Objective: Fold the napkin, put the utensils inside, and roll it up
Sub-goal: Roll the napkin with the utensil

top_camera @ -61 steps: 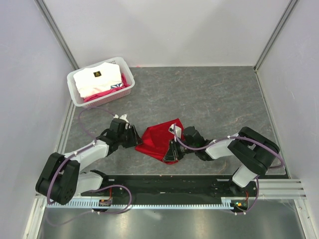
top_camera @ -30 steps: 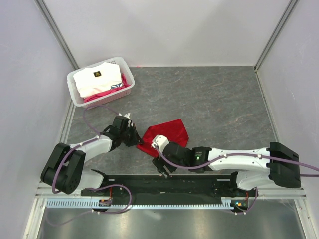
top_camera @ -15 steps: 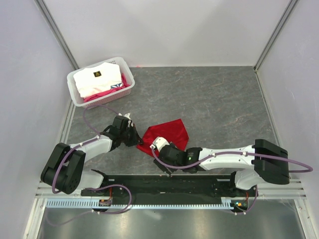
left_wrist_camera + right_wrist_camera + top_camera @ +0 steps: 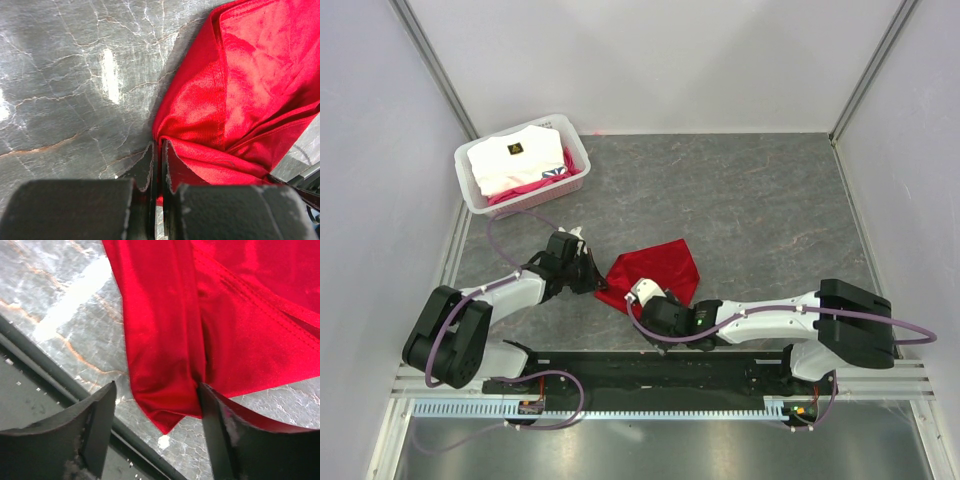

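The red napkin [image 4: 658,263] lies bunched and partly folded on the grey table. My left gripper [image 4: 591,279] is at its left corner. In the left wrist view that gripper [image 4: 159,156] is shut, with a fold of the napkin [image 4: 240,85] pinched between its fingers. My right gripper [image 4: 638,300] reaches in low from the right to the napkin's near corner. The right wrist view shows this gripper [image 4: 157,387] open, its fingers either side of the pointed corner of the napkin [image 4: 225,315], the right finger touching the cloth. The utensils are out of view.
A white basket [image 4: 470,192] holding white and pink fabric stands at the back left. The black base rail [image 4: 660,368] runs along the near table edge, close under the right gripper, and shows as a dark strip [image 4: 45,385] there. Walls close in the sides.
The right arm let go of the napkin and turned at its near corner. The napkin settled flatter. Lately the right jaws opened wide. The left gripper closed on the napkin.
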Tool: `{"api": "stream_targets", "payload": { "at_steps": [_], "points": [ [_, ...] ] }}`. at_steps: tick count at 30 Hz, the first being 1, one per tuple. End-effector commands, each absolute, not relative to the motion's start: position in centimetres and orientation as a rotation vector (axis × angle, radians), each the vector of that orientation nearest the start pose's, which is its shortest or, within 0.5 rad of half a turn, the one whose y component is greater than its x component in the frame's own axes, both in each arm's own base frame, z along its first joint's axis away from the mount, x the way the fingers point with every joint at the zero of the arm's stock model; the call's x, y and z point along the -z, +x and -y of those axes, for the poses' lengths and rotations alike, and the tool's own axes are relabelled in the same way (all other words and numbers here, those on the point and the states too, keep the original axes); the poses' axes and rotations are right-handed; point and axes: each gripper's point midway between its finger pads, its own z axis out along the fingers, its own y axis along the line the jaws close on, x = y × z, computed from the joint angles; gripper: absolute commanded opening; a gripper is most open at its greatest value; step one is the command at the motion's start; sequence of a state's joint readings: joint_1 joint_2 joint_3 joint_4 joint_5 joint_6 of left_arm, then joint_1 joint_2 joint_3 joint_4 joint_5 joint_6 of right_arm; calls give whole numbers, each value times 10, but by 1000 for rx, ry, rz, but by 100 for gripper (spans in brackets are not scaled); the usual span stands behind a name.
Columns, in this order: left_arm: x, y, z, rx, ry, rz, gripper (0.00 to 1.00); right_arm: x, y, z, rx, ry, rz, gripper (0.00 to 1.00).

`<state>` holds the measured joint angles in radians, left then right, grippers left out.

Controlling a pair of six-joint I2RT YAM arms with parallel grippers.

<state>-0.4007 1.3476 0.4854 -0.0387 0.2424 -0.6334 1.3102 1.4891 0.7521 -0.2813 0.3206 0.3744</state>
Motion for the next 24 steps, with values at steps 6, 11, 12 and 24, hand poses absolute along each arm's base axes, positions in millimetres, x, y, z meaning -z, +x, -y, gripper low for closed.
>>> {"api": "stream_targets", "payload": {
  "at_steps": [6, 11, 12, 24],
  "points": [
    [-8, 230, 166, 659, -144, -2642, 2, 1, 119, -280, -179, -982, -2399, 49],
    [-8, 231, 167, 656, -137, -2648, 2, 6, 113, -280, -228, -991, -2426, 39],
    [-9, 230, 166, 657, -141, -2649, 2, 6, 112, -282, -246, -991, -2425, 39],
    [-13, 238, 167, 640, -130, -2644, 2, 2, 110, -284, -282, -1011, -2439, 53]
  ]
}}
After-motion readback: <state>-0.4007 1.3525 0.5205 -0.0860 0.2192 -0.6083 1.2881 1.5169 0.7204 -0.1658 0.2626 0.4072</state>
